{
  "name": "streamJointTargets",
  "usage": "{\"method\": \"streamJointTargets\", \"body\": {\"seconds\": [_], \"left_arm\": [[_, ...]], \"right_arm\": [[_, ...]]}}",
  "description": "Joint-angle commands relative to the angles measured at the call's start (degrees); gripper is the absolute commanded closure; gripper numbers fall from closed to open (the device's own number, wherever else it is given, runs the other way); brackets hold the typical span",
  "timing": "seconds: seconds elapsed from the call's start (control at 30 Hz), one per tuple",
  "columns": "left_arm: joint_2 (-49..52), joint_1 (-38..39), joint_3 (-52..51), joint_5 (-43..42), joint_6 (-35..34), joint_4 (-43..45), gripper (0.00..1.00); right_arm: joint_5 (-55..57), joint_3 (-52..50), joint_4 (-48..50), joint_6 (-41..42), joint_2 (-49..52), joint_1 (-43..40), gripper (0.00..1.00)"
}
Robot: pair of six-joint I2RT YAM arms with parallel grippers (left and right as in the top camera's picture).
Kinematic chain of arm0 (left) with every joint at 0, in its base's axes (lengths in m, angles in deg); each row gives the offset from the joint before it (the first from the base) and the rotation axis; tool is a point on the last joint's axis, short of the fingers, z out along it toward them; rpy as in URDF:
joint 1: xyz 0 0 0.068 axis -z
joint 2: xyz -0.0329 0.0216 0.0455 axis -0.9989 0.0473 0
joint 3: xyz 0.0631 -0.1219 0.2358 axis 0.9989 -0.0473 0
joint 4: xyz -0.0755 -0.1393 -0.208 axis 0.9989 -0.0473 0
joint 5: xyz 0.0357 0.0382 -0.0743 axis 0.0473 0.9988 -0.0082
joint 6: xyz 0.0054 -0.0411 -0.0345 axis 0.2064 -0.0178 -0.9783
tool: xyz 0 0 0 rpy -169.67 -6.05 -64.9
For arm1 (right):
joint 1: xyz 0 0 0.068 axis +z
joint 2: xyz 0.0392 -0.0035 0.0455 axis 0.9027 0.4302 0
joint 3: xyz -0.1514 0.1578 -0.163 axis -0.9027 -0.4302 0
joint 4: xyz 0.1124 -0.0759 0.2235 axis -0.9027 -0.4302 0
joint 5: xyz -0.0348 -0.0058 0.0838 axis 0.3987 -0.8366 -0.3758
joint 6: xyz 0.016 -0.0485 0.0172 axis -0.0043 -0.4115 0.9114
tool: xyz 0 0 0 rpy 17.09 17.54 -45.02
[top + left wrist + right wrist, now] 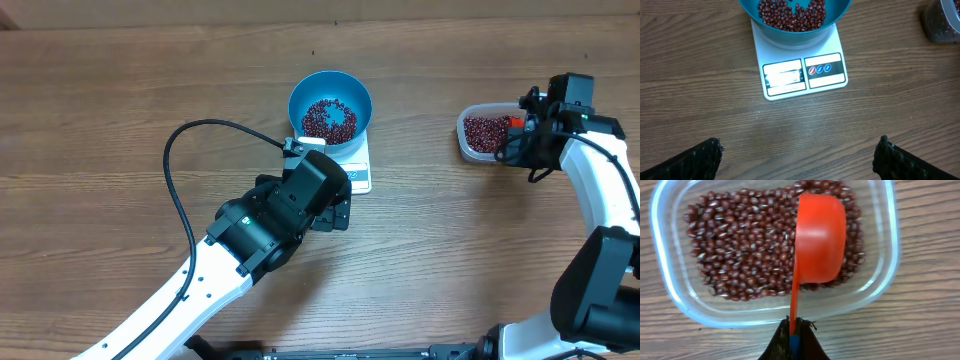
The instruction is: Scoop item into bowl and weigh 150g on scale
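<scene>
Dark fingers (777, 346) of the right arm pinch the handle of an orange-red plastic scoop (820, 237), held over small maroon beans (740, 250) in a clear rounded-rectangular plastic tub (671, 296) on the wooden counter (925, 315).

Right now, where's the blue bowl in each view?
Overhead: blue bowl upper centre, sitting on the scale.
Left wrist: top edge, centre, cropped, on the scale.
Right wrist: not in it.
Shared landmark: clear tub, at right in overhead, top right corner in left wrist, filling right wrist.
</scene>
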Motion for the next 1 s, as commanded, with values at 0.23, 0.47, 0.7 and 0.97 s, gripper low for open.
{"method": "streamJointTargets", "body": {"seconds": [0.23, 0.47, 0.7, 0.97], "left_arm": [[0.2, 0.1, 0.2, 0.6, -0.7, 0.1, 0.01], [0.2, 0.1, 0.2, 0.6, -0.7, 0.1, 0.0], [0.2, 0.1, 0.2, 0.6, -0.7, 0.1, 0.0], [0.2, 0.1, 0.2, 0.6, -0.7, 0.1, 0.01]], "right_arm": [[-5.8, 0.1, -0.9, -0.3, 4.5, -0.4, 0.96], [-12.3, 0.1, -1.4, -3.2, 5.2, -0.4, 0.96], [-17.6, 0.1, -1.3, -6.0, 5.2, -0.4, 0.96], [-19.3, 0.1, -0.6, -6.0, 5.2, -0.4, 0.96]]}}
